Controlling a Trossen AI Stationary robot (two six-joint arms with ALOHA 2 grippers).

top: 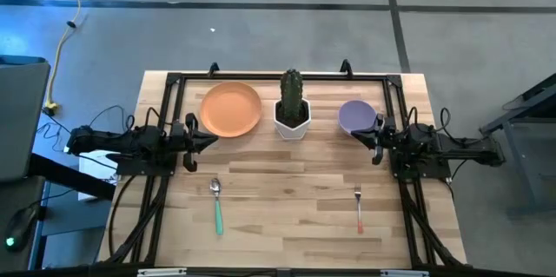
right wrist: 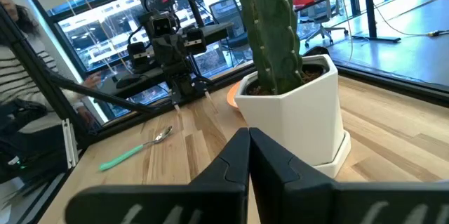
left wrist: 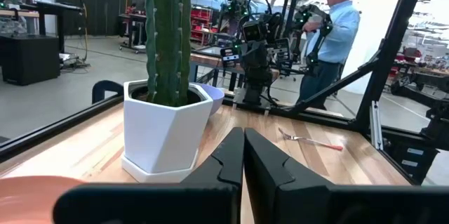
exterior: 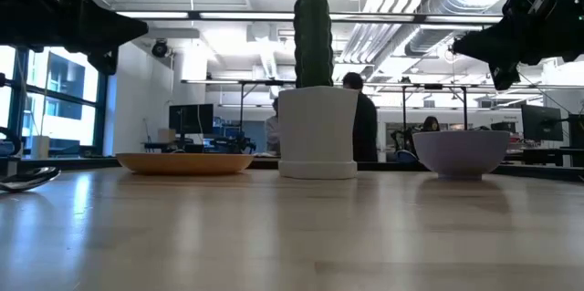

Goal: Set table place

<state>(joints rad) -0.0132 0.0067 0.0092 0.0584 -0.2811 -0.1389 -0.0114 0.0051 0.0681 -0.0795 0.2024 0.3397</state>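
Note:
The orange plate point(top: 231, 108) lies flat at the table's far left and the lavender bowl point(top: 357, 116) stands at the far right, with the cactus in its white pot point(top: 293, 114) between them. The green-handled spoon point(top: 217, 207) and the orange-handled fork point(top: 358, 208) lie near the front edge. My left gripper point(top: 211, 139) is shut and empty above the table by the plate's near left side. My right gripper point(top: 355, 135) is shut and empty beside the bowl's near side. In the left wrist view the fingers point(left wrist: 243, 155) meet; in the right wrist view the fingers point(right wrist: 249, 155) meet too.
The black frame rail point(top: 278, 75) runs around the table top. The cactus pot point(exterior: 317, 132) stands between plate point(exterior: 185, 161) and bowl point(exterior: 461, 152). People show in the room beyond the table point(left wrist: 335, 38). Bare wood lies between spoon and fork point(top: 287, 207).

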